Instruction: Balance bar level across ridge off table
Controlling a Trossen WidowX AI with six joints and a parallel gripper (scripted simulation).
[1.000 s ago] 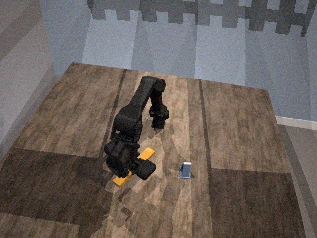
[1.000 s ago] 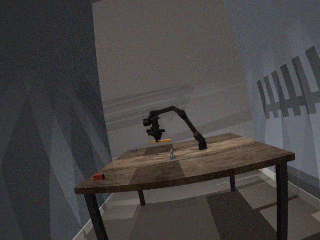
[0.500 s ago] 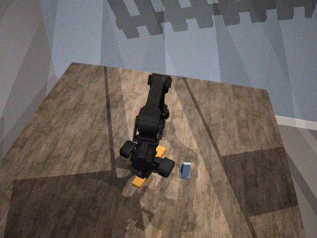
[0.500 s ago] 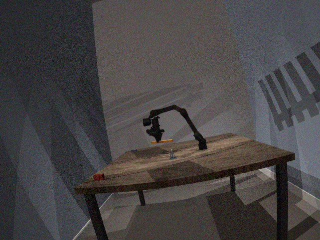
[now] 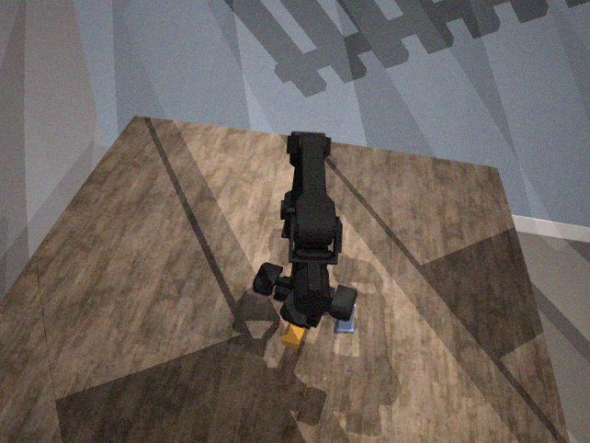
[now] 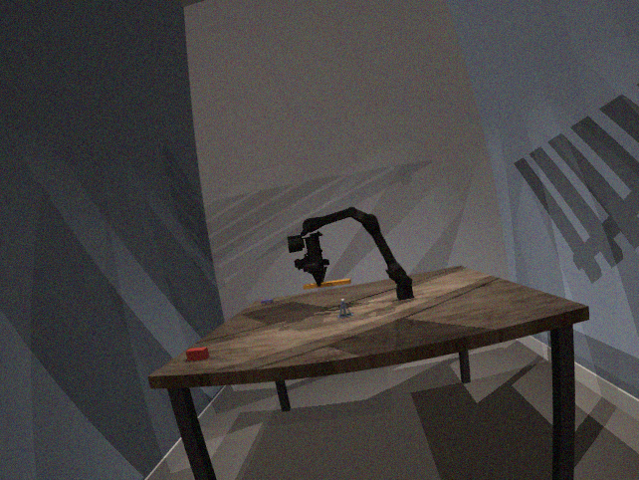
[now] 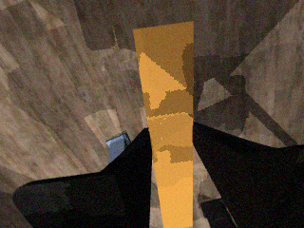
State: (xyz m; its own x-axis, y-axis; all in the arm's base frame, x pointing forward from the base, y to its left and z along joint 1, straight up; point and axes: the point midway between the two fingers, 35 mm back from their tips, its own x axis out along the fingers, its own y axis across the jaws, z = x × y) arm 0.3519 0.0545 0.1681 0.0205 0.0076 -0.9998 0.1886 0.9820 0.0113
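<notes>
The orange bar [image 5: 292, 335] [image 6: 337, 282] [image 7: 171, 95] is held above the table, close to level in the exterior view. My gripper [image 6: 319, 283] [image 7: 169, 129] is shut on the bar, with one finger on each side of it in the wrist view. In the top view the arm hides the fingertips and most of the bar. The small blue-grey ridge [image 5: 344, 325] [image 6: 343, 309] [image 7: 117, 145] stands upright on the table, lower than the bar and off to its side. A finger partly hides it in the wrist view. The bar and ridge are apart.
The wooden table [image 5: 142, 266] [image 6: 464, 315] carries the arm's base. A red block [image 6: 197, 354] lies near a table corner in the exterior view. A small purple thing [image 6: 267, 301] lies near the far edge. Shadows cross the table top.
</notes>
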